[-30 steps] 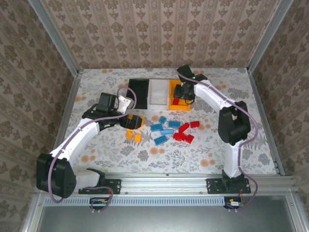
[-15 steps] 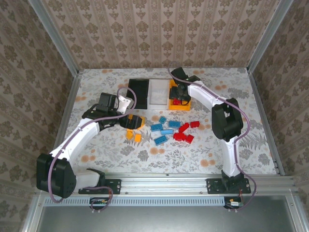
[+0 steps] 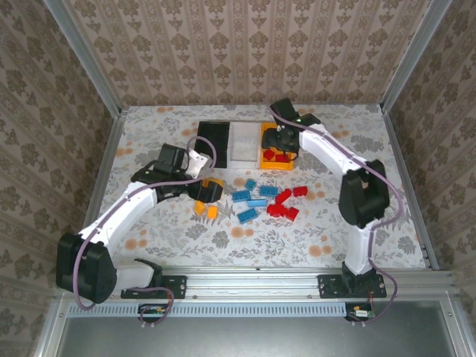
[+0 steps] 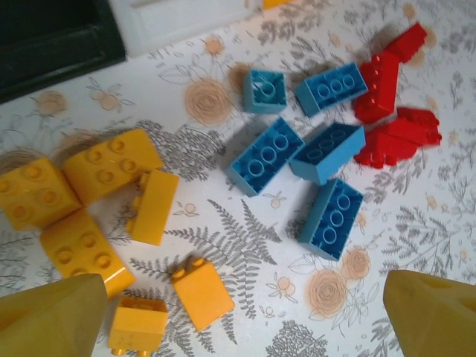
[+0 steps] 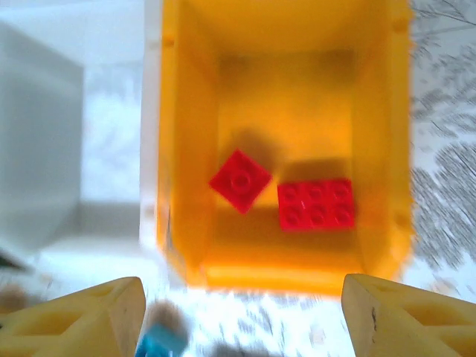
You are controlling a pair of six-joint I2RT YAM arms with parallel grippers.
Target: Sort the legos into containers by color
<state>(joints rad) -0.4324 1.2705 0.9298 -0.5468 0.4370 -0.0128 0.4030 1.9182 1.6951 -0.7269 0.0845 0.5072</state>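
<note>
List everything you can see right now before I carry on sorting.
black bin: one, black, left end of the bin row
white bin: one, white, middle of the row
orange bin: one, orange-yellow, right end of the row
binned red bricks: two, red, on the orange bin's floor
orange-yellow bricks: six, orange-yellow, loose on the table
blue bricks: five, light blue, loose, mid-pile
loose red bricks: about four, red, right of the blue
table: one, floral
left gripper: open, over the orange-yellow bricks
right gripper: open, over the orange bin

Bins: were black bin, white bin, orange-yellow bin.
Loose bricks: were orange-yellow bricks, blue bricks, red bricks.
Tabletop: was pale, perhaps white, with grey ferns and orange blooms.
</note>
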